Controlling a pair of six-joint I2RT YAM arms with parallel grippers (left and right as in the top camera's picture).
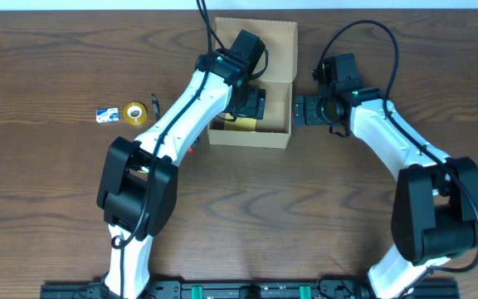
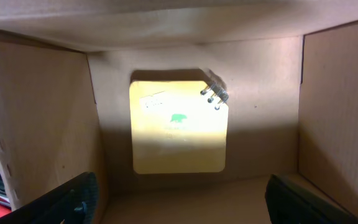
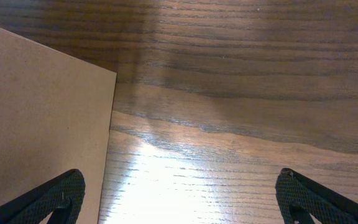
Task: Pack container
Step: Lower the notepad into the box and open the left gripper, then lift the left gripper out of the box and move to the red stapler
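Observation:
The container (image 1: 252, 137) is a tan cardboard box with its flap lid (image 1: 277, 50) standing open at the back. My left gripper (image 1: 248, 105) reaches down inside it, open, with nothing between its fingers (image 2: 73, 198). On the box floor lies a yellow square note pad (image 2: 179, 127) with a small metal piece (image 2: 214, 95) at its top right corner. My right gripper (image 1: 309, 110) hovers just right of the box, open and empty over bare wood. In the right wrist view the container's outer wall (image 3: 42, 118) fills the left side, close to the left fingertip (image 3: 58, 198).
On the table left of the box lie a yellow tape roll (image 1: 135, 113), a small blue-and-white item (image 1: 106, 115) and a thin black object (image 1: 153, 105). A red bit (image 1: 192, 149) shows beside the left arm. The box walls (image 2: 39, 124) close in around the left gripper.

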